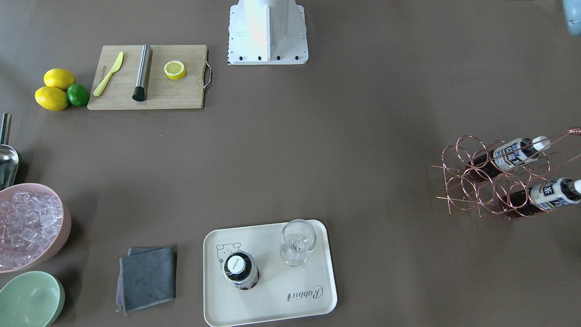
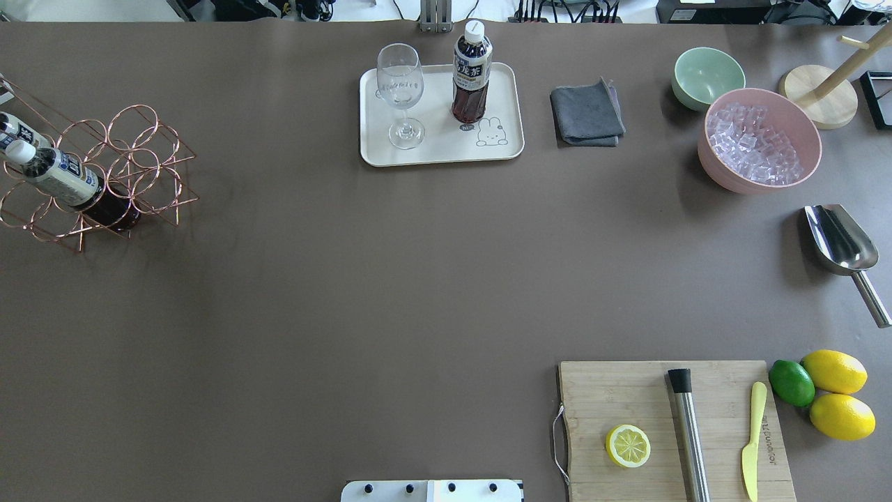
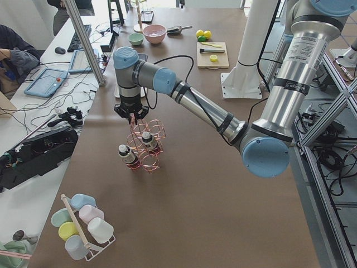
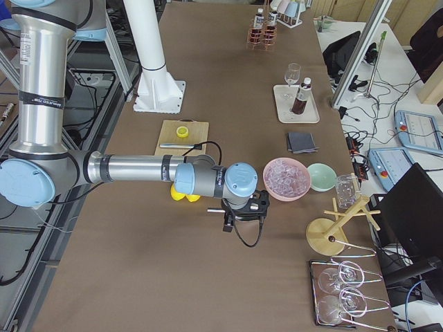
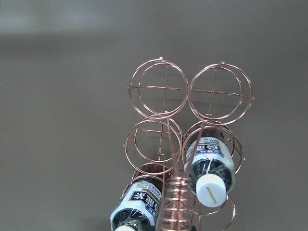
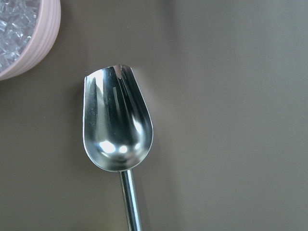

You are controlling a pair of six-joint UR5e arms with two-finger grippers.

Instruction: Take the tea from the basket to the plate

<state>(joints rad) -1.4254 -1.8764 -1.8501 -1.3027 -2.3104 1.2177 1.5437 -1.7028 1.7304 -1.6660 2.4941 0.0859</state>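
From the front-facing camera, one tea stands upright on the plate, close to the drawn bear. A clear glass stands beside it on the same plate, not touching it. The basket is well apart on the counter and holds a second bottle and a third bottle. On the other side of the plate are a gray cloth, a pink bowl full of ice cubes and a green bowl.

The overhead camera shows the tea on the plate at the far edge and the basket at the left side. A steel scoop lies near the pink bowl, and a cutting board carries a half lemon.

From the left end camera, the left arm reaches out and the left jaws hang straight above the basket, closed on the top of its handle. They are nearly together, with the handle between them. The tea on the plate is well apart from them.

From the right end camera, the right arm stretches low over the counter and the right jaws point down just beside the pink bowl. Their state I cannot tell. The tea on the plate is far beyond them, past both bowls and the cloth.

In the left wrist camera, the basket's rings are directly under the left jaws and its coil-wrapped handle is between them, with one white-capped bottle on each side of the handle.

In the right wrist camera, the scoop lies directly under the right jaws, and the rim of the pink bowl is at one corner.
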